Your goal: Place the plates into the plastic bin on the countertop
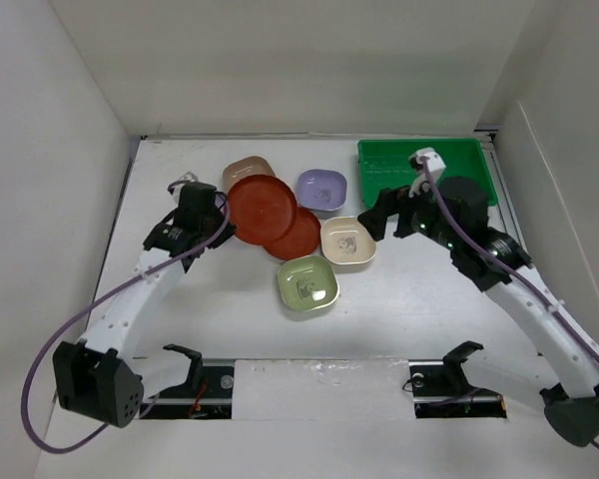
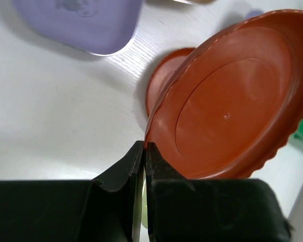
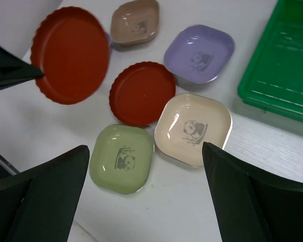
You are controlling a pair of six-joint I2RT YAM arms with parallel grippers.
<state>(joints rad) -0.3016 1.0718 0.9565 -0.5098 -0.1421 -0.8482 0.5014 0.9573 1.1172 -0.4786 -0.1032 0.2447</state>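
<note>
We see the left gripper (image 2: 144, 151) clamped on a tilted red plate (image 2: 232, 111) at its rim; right gripper (image 3: 145, 147) spread wide near the bin (image 3: 288, 60).

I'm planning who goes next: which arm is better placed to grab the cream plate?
Right. The right gripper hangs open near the cream plate, with the green bin close beside it. The left gripper is busy, jaws shut on a lifted red plate.
</note>
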